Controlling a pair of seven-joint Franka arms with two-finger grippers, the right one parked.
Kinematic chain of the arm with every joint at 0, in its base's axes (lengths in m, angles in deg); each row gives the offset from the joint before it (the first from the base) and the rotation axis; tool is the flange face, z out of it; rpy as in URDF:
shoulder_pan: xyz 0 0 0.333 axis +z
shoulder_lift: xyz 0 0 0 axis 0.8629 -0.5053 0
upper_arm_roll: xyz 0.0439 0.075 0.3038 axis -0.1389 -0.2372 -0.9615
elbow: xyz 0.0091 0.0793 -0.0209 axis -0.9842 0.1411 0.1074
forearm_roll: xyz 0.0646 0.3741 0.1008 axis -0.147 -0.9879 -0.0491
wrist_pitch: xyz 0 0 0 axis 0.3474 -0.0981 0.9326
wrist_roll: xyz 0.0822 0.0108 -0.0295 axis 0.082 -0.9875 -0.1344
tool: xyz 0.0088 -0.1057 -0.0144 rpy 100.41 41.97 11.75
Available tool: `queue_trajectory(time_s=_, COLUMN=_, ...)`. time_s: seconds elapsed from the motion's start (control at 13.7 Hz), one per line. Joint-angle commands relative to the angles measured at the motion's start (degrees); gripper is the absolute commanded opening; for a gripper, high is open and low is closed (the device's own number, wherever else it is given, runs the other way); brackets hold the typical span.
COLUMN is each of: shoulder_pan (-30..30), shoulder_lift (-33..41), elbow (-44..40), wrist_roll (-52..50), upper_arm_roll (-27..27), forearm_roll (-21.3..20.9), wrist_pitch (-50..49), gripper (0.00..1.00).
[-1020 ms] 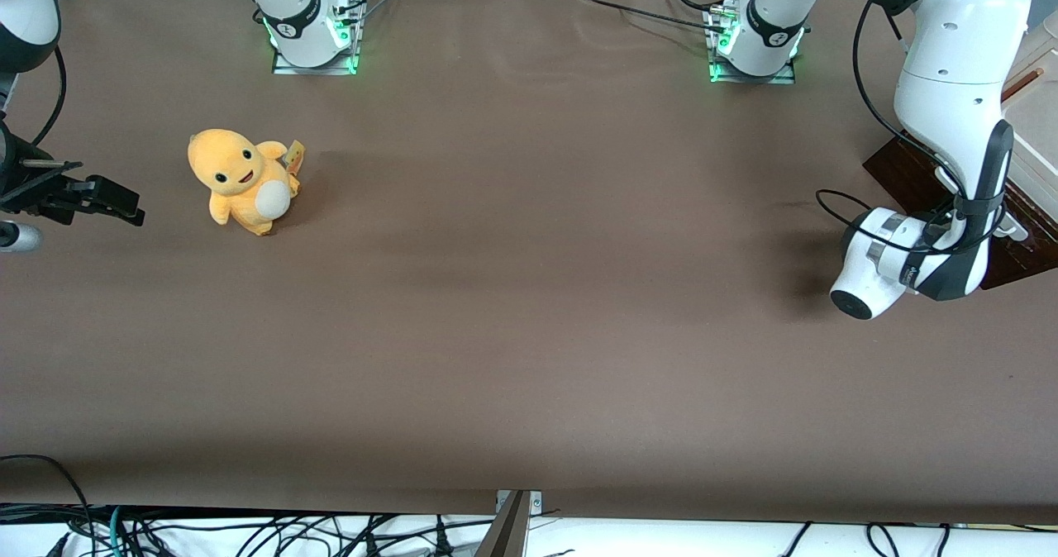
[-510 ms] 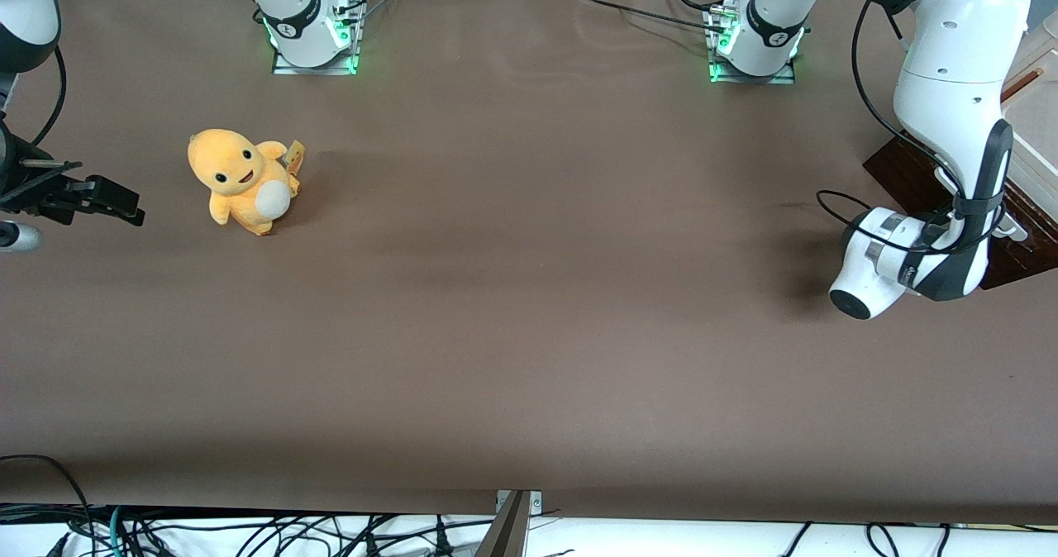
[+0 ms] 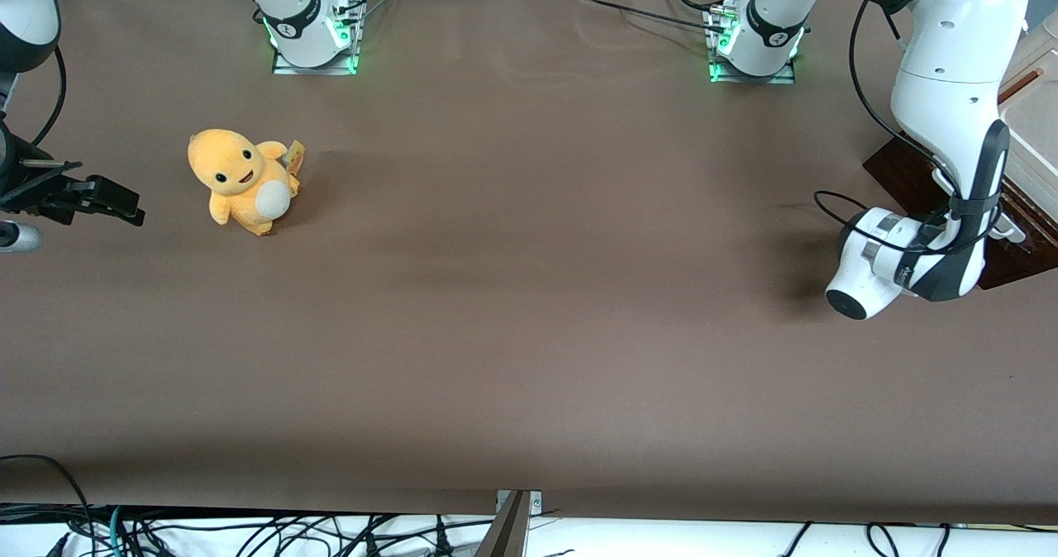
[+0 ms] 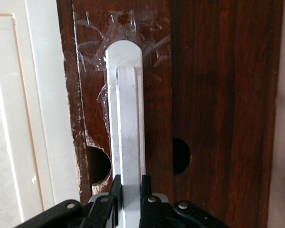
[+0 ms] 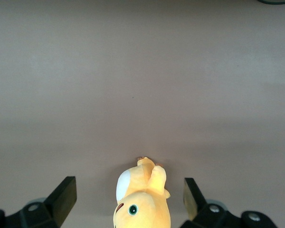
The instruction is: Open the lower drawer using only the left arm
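Observation:
The lower drawer (image 3: 905,173) shows its dark brown front at the working arm's end of the table. My left arm (image 3: 950,102) bends down over it and hides most of it in the front view. In the left wrist view the gripper (image 4: 128,187) is shut on the drawer's long white bar handle (image 4: 127,118), one black finger pressed against each side of the bar. The dark wood front (image 4: 218,95) fills the area around the handle, with clear tape stuck near the bar's rounded end.
A yellow plush toy (image 3: 240,178) sits on the brown table (image 3: 529,309) toward the parked arm's end. The cabinet's cream panelled top (image 3: 1033,119) rises above the drawer. Two arm bases (image 3: 310,28) (image 3: 756,36) stand farthest from the front camera.
My left arm has shifted a few pixels toward the parked arm's end of the table. The drawer front shows no clear movement.

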Motion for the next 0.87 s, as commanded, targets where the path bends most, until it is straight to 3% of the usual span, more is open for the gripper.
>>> queue_trajectory(time_s=0.0, shoulder_pan=-2.71, shoulder_lift=1.18, elbow=-0.13, wrist_roll=0.52, upper_arm_roll=0.41, forearm_roll=-0.21, wrist_pitch=-0.94, gripper=0.09)
queue_trajectory(time_s=0.8, shoulder_pan=-7.20, shoulder_lift=0.74, elbow=-2.77, wrist_roll=0.52, upper_arm_roll=0.41, forearm_roll=2.78, wrist_pitch=-2.17, gripper=0.09)
